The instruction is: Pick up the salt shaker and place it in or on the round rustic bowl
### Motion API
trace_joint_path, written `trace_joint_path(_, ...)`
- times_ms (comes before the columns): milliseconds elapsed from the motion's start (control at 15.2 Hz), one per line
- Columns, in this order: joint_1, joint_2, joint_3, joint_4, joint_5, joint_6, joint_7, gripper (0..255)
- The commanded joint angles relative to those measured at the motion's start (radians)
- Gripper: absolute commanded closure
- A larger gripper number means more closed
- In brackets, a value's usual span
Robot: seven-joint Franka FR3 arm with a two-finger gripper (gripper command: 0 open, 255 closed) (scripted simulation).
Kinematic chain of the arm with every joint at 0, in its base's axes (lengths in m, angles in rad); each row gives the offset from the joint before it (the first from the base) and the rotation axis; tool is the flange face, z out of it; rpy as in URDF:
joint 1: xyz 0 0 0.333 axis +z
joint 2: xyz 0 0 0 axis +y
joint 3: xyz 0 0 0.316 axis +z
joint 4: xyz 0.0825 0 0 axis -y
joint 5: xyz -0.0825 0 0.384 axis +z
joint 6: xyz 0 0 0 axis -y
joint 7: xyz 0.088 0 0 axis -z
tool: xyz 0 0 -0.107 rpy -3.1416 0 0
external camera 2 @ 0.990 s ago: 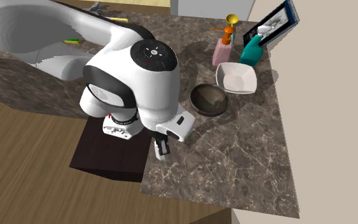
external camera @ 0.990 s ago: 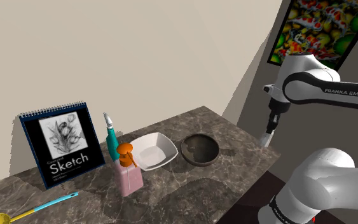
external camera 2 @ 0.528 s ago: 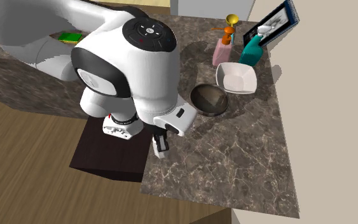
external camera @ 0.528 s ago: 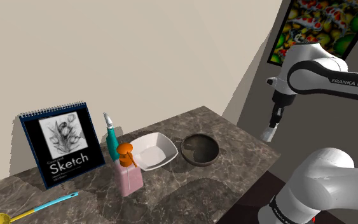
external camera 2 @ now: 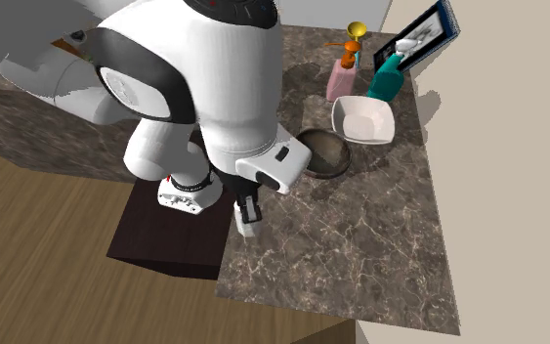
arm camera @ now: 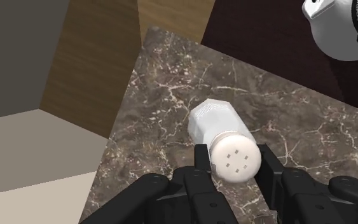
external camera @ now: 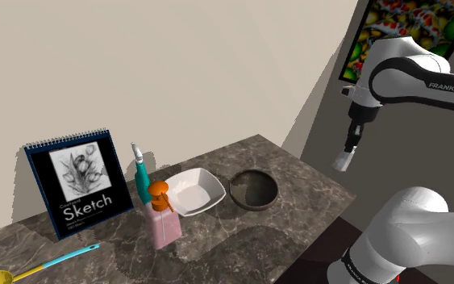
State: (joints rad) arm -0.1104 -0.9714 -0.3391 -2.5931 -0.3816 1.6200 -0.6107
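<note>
Marble counter (external camera 2: 360, 244) below, pincer (arm camera: 233, 160) clasps salt shaker (arm camera: 219, 124); arm (external camera 2: 224, 88) half-hides bowl (external camera 2: 332, 156).

Place: a home kitchen, drawn in a simulator.
Counter: dark veined marble countertop (external camera: 233, 235) set along a plain beige wall (external camera: 201, 73).
Tableware: white square dish (external camera: 193, 192), dark round bowl (external camera: 254, 190), salt shaker (arm camera: 222, 127), yellow spoon with a blue handle (external camera: 56, 260).
Washing-up: pink soap dispenser (external camera: 165, 224) with an orange pump, teal bottle (external camera: 142, 182).
Homely touches: spiral-bound "Sketch" pad (external camera: 76, 181) propped upright, colourful framed picture (external camera: 394, 20) on the wall, wooden plank floor (external camera 2: 48, 264).
</note>
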Motion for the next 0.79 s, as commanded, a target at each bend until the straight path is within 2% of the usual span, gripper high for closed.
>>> trace_joint_path(0, 0.020, 0.013, 0.037, 0.008, 0.033, -0.004, 0.036, 255)
trace_joint_path(726, 0.155, 0.218, 0.254, 0.143, 0.232, 0.026, 0.278, 255)
